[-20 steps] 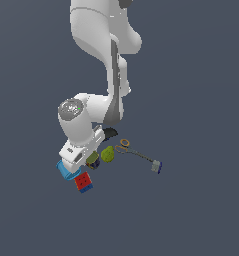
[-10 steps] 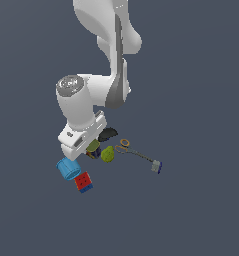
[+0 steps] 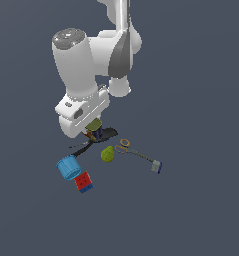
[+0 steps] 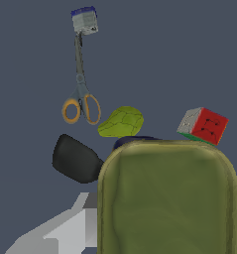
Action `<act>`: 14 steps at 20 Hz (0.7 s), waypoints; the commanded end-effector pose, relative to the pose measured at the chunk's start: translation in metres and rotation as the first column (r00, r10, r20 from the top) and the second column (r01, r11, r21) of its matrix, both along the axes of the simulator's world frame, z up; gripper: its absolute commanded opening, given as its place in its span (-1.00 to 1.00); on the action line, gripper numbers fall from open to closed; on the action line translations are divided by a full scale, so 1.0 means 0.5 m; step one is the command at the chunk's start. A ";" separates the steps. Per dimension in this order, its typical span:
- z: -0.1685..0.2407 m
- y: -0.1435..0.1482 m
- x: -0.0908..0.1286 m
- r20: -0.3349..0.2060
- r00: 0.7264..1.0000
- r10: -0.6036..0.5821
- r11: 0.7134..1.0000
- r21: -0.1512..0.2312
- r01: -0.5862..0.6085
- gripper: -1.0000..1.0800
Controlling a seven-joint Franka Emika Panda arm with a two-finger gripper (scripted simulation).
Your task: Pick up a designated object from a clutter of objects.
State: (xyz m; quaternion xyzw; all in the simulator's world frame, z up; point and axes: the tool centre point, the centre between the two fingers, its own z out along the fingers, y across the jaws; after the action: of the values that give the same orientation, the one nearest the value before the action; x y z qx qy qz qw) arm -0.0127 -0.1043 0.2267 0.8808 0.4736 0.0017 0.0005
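The can (image 3: 94,124) is held clamped in the gripper (image 3: 95,133), lifted clear above the spatula (image 3: 108,133). The cup (image 3: 68,167), cube (image 3: 83,182), pear (image 3: 108,154) and scissors (image 3: 124,147) are left below.

The exterior view looks down from well above and off the arm, taking in the lower part of the arm (image 3: 86,75) and the clutter on grey ground. The wrist view faces down from close above; the can (image 4: 167,198) fills its foreground. Both views share the pear (image 3: 108,154) (image 4: 121,122), scissors (image 3: 124,145) (image 4: 80,106), cube (image 3: 83,182) (image 4: 204,125) and spatula (image 3: 107,133) (image 4: 75,159).
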 end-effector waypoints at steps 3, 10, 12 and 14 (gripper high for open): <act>0.090 0.015 -0.031 0.002 1.000 -0.001 1.000 -0.001 0.001 -1.00; 0.199 0.033 -0.069 -0.001 1.000 -0.004 1.000 -0.001 0.004 -1.00; 0.223 0.037 -0.077 -0.002 1.000 -0.004 1.000 -0.001 0.004 -1.00; 0.243 0.040 -0.083 -0.002 1.000 -0.004 1.000 -0.001 0.004 -1.00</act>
State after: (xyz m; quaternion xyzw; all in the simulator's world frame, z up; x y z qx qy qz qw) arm -0.0517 -0.0855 0.3385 0.8817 0.4719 -0.0004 -0.0003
